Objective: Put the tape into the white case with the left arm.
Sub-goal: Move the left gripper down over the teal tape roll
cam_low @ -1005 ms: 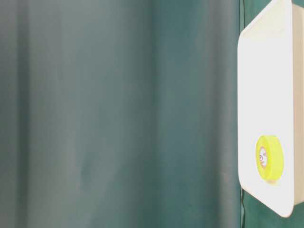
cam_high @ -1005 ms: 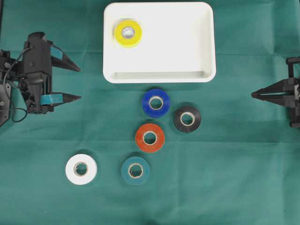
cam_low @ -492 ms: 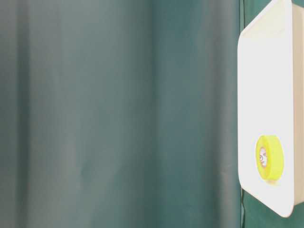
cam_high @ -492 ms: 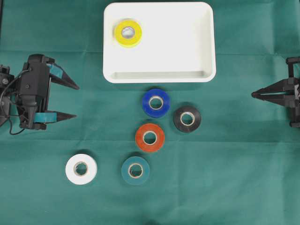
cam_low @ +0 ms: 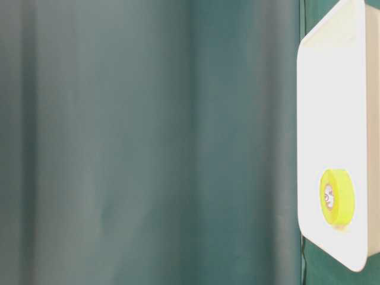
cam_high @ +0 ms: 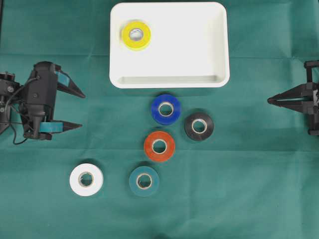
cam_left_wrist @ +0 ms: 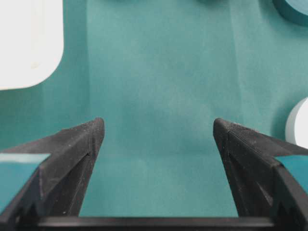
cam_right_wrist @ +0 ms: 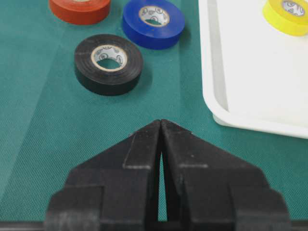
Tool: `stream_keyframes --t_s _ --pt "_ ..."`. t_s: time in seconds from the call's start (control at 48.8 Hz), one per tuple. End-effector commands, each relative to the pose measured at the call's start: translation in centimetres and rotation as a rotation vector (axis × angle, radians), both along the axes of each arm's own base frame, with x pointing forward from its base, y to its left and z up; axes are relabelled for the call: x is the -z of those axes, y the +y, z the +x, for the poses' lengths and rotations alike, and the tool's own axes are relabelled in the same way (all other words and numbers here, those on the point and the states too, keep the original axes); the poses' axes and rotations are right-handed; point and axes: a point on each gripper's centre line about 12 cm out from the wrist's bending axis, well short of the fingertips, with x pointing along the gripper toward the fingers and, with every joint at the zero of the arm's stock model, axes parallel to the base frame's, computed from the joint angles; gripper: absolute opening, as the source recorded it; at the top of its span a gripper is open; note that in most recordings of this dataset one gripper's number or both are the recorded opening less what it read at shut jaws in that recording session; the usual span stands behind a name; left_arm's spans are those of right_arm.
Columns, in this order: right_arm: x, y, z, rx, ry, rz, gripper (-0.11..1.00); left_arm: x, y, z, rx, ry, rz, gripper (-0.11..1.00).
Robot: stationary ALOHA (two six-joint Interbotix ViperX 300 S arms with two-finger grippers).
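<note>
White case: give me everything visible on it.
The white case is a shallow rectangular tray of glossy white plastic, with rounded corners and a raised rim. It lies flat on the green cloth at the far middle of the overhead view, open side up. One yellow tape roll lies flat inside, in its far left corner; the rest of its floor is bare. No gripper touches it.

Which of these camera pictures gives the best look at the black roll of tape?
The right wrist view: the black tape lies close and sharp on the green cloth, its printed core readable. The overhead view shows the same roll whole but small, beside the blue roll. The table-level and left wrist views do not show it at all.
</note>
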Motion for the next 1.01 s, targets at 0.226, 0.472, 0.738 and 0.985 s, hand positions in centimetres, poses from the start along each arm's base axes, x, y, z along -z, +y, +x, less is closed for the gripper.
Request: stream_keyframes --t_s 0.226,0.472,0.738,0.985 --pt "-0.4 0.0 0.2 0.001 -0.012 0.000 -0.09 -0.2 -2.4 3.6 0.080 0.018 0.002 0.93" --pt "-0.4 0.0 0.2 0.001 -0.012 0.000 -0.09 0.7 -3.9 6.6 0.112 0.060 0.006 0.93" --pt "-0.4 0.0 0.2 0.000 -0.012 -0.001 -0.09 1.5 -5.4 9.4 0.137 0.085 0.005 0.93" --pt "-0.4 0.0 0.2 0.000 -0.012 -0.001 -0.09 1.7 -7.4 11.9 0.135 0.087 -0.037 0.93"
